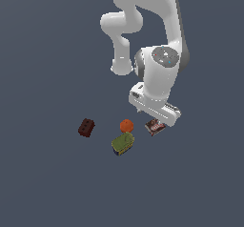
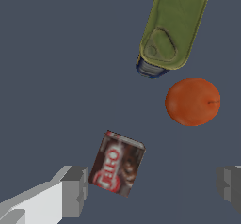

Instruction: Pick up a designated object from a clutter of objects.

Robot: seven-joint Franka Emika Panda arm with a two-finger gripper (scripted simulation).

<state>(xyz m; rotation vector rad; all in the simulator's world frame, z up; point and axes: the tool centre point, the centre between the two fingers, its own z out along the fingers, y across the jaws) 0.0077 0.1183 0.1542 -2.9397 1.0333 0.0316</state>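
Observation:
The designated object, a small flat brown box (image 2: 116,163) with red and white print, lies flat on the floor. In the exterior view the box (image 1: 155,126) sits just below the white gripper hand (image 1: 155,108), which partly covers it. My gripper (image 2: 151,186) is open and empty, hovering above the floor. One grey finger (image 2: 74,190) is close beside the box and the other finger (image 2: 229,183) is far off to the other side. The box lies between them, off-centre. An orange ball (image 2: 192,101) and an olive-green can (image 2: 173,28) lie beyond the box.
In the exterior view the orange ball (image 1: 126,125) lies to the left of the box, with the green can (image 1: 123,143) just below it. The dark red-brown studded brick (image 1: 86,127) lies further left, apart from the others. The floor (image 1: 47,183) is plain dark grey.

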